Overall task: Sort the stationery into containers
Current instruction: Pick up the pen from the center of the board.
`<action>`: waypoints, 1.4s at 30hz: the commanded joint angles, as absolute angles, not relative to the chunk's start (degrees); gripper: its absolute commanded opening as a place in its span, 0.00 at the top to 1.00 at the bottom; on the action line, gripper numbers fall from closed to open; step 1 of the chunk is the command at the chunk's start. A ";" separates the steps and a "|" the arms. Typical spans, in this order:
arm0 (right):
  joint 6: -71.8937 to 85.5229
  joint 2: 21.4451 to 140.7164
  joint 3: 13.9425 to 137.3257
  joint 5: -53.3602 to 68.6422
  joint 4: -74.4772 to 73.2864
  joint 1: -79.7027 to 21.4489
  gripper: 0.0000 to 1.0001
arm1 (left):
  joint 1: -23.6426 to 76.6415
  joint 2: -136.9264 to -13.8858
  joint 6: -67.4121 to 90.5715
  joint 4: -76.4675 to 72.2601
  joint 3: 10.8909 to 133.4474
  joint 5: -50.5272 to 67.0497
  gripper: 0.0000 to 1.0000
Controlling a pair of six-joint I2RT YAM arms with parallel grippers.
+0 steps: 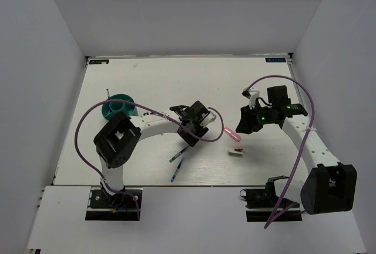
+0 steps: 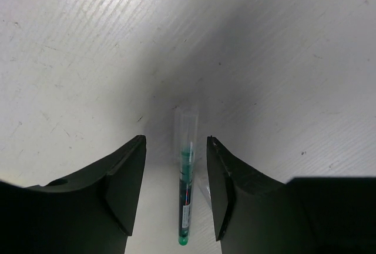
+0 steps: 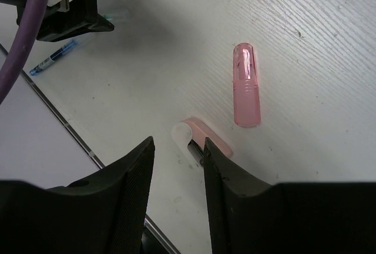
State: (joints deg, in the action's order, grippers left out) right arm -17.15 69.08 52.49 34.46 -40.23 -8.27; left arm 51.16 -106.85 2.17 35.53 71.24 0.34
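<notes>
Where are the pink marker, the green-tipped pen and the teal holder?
pink marker [image 3: 245,86], right wrist view, middle of its barrel.
green-tipped pen [image 2: 186,189], left wrist view, middle of its barrel.
teal holder [image 1: 108,113], top view, its left rim.

Teal holder [image 1: 107,110], translucent pink marker [image 3: 246,85], pink-and-white block [image 3: 197,140], green-tipped clear pen [image 2: 186,195], blue pen [image 3: 53,58], white fine-lined table [image 1: 176,77], purple cable [image 3: 29,24].

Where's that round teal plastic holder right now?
Overhead view: the round teal plastic holder sits left of centre on the white table, just beyond the left arm's black elbow.
</notes>
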 commanded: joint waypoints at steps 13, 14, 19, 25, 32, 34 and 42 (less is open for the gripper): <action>-17.84 68.20 52.82 35.07 -40.69 -8.09 0.57 | 55.46 -107.58 2.72 34.54 64.95 -9.05 0.63; -17.75 68.29 52.74 35.16 -40.69 -8.09 0.57 | 55.55 -107.67 2.90 34.80 64.78 -9.66 0.68; -17.49 68.12 52.65 35.42 -40.69 -8.00 0.57 | 55.99 -107.40 3.78 34.81 63.46 -10.55 0.88; -17.49 67.76 52.47 35.42 -40.61 -8.09 0.57 | 52.74 -99.87 4.48 34.63 64.95 -13.80 0.99; -17.93 67.76 52.30 35.33 -40.69 -8.17 0.56 | 46.94 -78.69 8.96 24.92 59.70 -28.45 1.00; -18.10 68.03 52.30 35.68 -40.60 -8.00 0.56 | 45.10 -69.54 9.23 19.55 53.82 -37.73 1.00; -18.11 68.47 52.47 36.65 -40.78 -8.26 0.56 | 28.58 -55.73 7.21 6.97 43.69 -47.74 1.00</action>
State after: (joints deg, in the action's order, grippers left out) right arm -17.19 68.97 52.49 34.98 -40.49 -8.27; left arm 33.61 -55.70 7.79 12.43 47.16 -44.38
